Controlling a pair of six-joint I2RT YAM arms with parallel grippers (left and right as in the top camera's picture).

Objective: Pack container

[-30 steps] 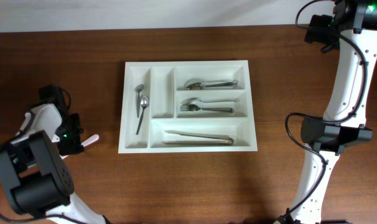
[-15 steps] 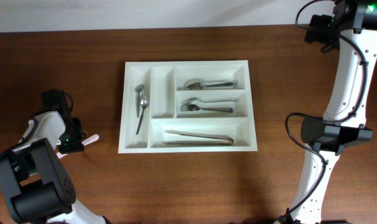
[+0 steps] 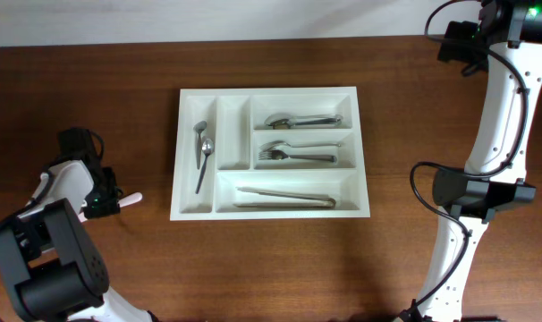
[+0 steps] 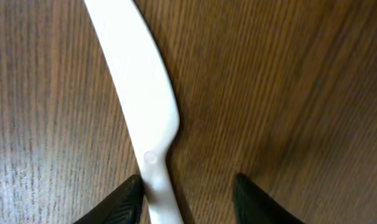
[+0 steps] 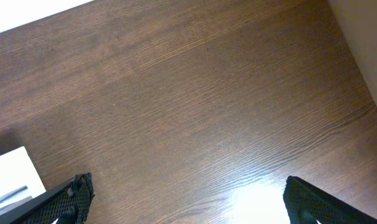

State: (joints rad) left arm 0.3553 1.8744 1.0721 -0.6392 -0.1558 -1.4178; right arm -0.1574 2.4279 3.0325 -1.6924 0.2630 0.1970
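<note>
Left hand (image 4: 188,196) low over the wood-grain table (image 3: 280,268). Fingers (image 4: 123,199) sit astride the narrow end of a white plastic knife (image 4: 142,93), one just beside it, the other apart. Part-open, not clamped yet, I judge. Knife is smooth, flat, slightly curved. Its long axis runs out from my wrist toward the container (image 3: 269,91).

Container sits mid-table to my right: white, rigid, five compartments, metal cutlery (image 3: 298,154) in four.

Right hand (image 5: 188,199) wide open, empty, over the far right corner. Left arm is nearer.
</note>
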